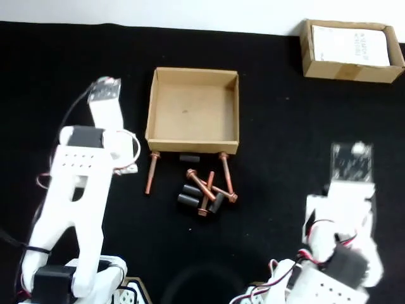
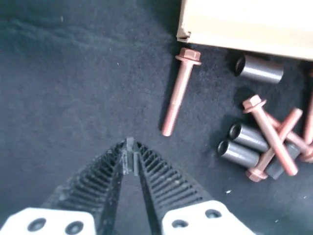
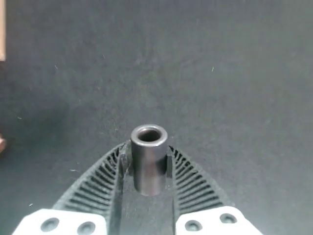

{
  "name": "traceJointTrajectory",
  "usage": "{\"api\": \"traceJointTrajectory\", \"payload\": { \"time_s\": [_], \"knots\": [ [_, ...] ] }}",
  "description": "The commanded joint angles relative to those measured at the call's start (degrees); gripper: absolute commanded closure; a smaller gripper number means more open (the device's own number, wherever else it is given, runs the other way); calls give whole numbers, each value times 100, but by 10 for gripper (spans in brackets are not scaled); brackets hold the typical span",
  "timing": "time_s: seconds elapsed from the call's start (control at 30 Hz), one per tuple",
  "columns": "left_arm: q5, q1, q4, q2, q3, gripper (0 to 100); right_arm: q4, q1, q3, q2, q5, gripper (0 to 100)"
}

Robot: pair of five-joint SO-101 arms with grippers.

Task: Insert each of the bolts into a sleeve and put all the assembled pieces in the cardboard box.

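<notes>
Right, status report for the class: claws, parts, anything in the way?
Left claw shut, empty. Right claw shut on a sleeve. Bolts and loose sleeves lie beside the empty cardboard box. Nothing blocking.

Black worktop [image 1: 285, 95] under everything. A second, smaller carton [image 1: 349, 71] sits at its far right corner, well apart. Inside lies what looks like a white printed sheet [image 1: 351, 44].

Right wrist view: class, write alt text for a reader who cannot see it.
The right end effector grips a dark sleeve, its open bore facing the camera. Beyond lies the black table.
</notes>
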State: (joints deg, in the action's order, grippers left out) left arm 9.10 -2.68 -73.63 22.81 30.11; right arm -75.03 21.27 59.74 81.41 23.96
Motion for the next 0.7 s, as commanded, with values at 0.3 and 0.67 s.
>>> {"api": "traceJointTrajectory", "payload": {
  "time_s": [0.3, 0.67],
  "knots": [
    [-404, 936, -35, -409, -374, 827, 1367, 92, 2440, 1429, 202, 991],
    [-413, 1042, 1152, -2396, -708, 829, 1947, 57, 3459, 1815, -88, 991]
  ]
}}
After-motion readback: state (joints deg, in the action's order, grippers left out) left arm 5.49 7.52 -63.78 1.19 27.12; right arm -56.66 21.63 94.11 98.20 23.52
